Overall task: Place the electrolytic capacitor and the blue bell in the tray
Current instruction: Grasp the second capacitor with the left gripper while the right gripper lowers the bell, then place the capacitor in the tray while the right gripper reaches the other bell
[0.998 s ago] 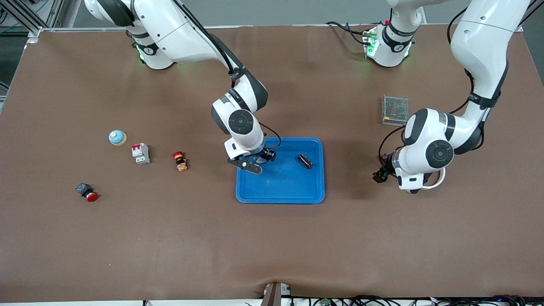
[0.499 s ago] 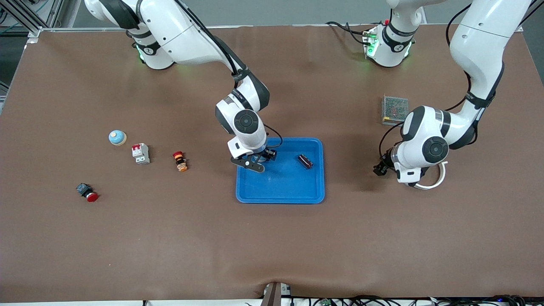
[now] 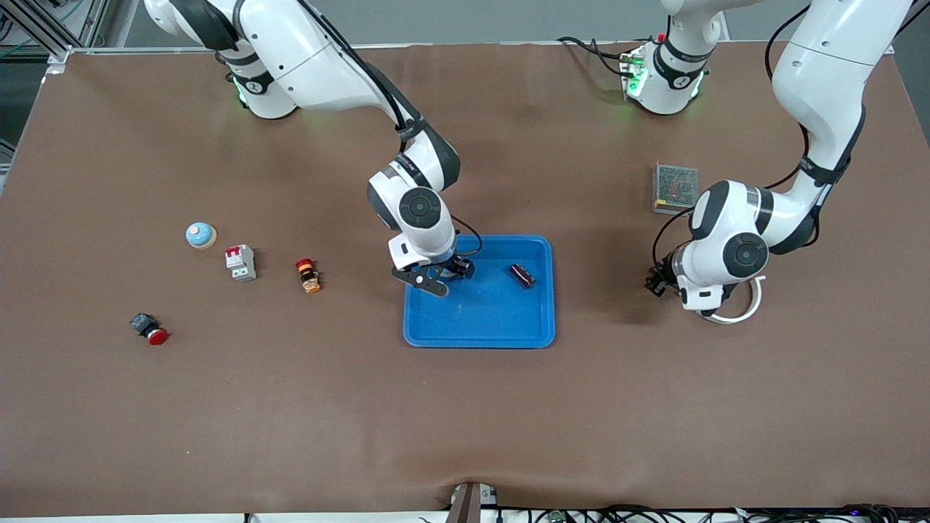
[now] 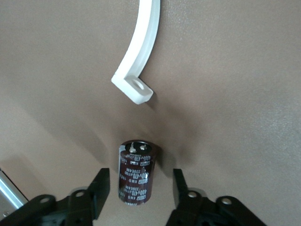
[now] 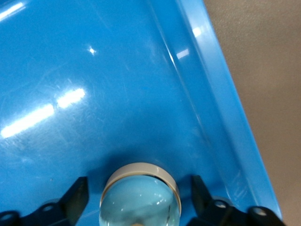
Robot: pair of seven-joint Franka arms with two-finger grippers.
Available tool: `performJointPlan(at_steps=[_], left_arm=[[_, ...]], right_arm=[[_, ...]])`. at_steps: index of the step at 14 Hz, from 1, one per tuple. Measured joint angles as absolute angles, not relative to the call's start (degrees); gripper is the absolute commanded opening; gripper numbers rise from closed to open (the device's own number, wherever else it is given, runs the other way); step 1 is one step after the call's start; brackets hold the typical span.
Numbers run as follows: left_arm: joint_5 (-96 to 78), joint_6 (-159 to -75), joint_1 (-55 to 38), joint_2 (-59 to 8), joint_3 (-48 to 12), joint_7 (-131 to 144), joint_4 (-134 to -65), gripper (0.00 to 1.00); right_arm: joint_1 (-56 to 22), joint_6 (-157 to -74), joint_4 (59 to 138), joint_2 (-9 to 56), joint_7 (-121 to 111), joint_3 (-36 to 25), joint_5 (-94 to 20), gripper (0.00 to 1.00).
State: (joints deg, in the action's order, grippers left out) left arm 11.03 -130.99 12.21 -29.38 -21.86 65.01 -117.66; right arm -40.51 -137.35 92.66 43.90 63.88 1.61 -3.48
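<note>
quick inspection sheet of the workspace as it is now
surface: brown mat covers the table
job's things: bell sits in the tray; capacitor on the mat, toward the left arm's end; dark part in the tray
clutter: second bell, breaker, orange button, red button, mesh box, white strip
grippers: right gripper open around the bell; left gripper open around the capacitor, not touching
cables: black leads at the left base
surroundings: metal frame at a corner
</note>
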Motion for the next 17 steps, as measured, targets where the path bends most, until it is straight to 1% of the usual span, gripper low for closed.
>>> performJointPlan(at_steps=[1, 3, 4, 8, 10, 12, 14, 17], left_arm=[[11.0, -131.0, 12.2, -29.4, -21.9, 65.0, -117.7, 0.18], [11.0, -131.0, 12.2, -29.4, -21.9, 65.0, -117.8, 0.03], [11.0, -131.0, 12.2, -29.4, -21.9, 65.0, -117.8, 0.00], [11.0, -131.4, 12.0, -29.4, -22.7, 65.5, -116.4, 0.00], [11.0, -130.8, 11.7, -29.4, -24.2, 67.0, -114.1, 0.00], [11.0, -126.9, 9.9, -29.5, -25.4, 71.3, -109.9, 0.00], [11.0, -123.0, 6.0, -30.4, -25.6, 77.3, -104.6, 0.00], [8.7, -122.2, 0.4, -34.3, -25.6, 85.5, -97.1, 0.00]], right_arm=[[-40.5, -137.4, 92.7, 43.9, 63.9, 1.6, -3.4, 1.00], [-40.5, -137.4, 92.5, 43.9, 63.9, 1.6, -3.4, 1.00], [-40.5, -137.4, 92.4, 43.9, 63.9, 1.5, -3.3, 1.00], [-40.3, -136.8, 91.8, 43.7, 63.1, 1.1, -3.2, 1.00], [-40.1, -133.9, 90.7, 43.3, 61.5, 1.0, -3.2, 1.00], [-39.4, -128.5, 88.5, 42.1, 60.0, 0.7, -3.2, 1.00], [-38.2, -122.9, 85.9, 40.7, 59.0, 0.7, -3.2, 1.00], [-36.4, -120.0, 83.8, 38.8, 58.9, 0.5, -3.2, 1.00]])
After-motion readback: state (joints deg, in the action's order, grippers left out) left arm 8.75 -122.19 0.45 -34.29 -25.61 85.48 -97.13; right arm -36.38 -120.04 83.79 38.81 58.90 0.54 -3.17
